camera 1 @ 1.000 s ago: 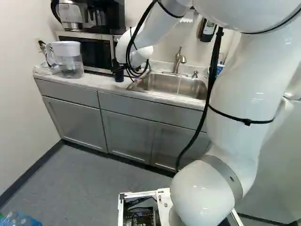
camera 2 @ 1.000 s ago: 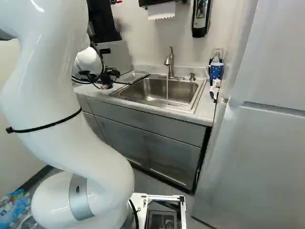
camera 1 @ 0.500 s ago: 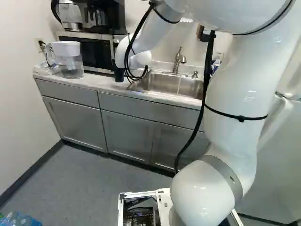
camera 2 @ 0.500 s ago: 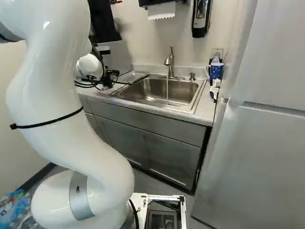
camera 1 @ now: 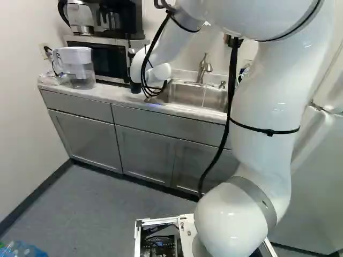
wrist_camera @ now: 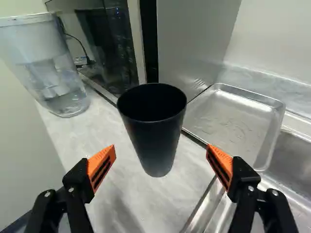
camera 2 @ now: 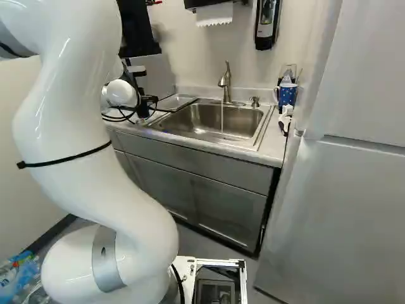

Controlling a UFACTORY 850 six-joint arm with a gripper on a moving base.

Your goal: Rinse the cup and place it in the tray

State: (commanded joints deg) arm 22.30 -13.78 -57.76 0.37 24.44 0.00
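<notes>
From where I'm standing, the cup [wrist_camera: 158,141] is upright on the counter [wrist_camera: 73,131], towards the upper left of the left base view, and nobody has hold of it. The gripper [wrist_camera: 161,146] is open, its orange-padded fingers well parted, with the cup ahead and about midway between them. I'd call this the approach, with the grasp to come next.

Just beyond the cup lies the tray [wrist_camera: 238,116], beside the sink [camera 2: 247,120]; the cup isn't in it. Near the top middle of the right base view, the tap [camera 2: 226,81] is running, a thin stream [camera 2: 221,117] dropping into the sink, so the water looks ready. I can't tell whether the cup is wet inside, but my guess is it's unrinsed. That leaves nearly everything: grip, lift, rinse under the stream, then set down in the tray.
</notes>
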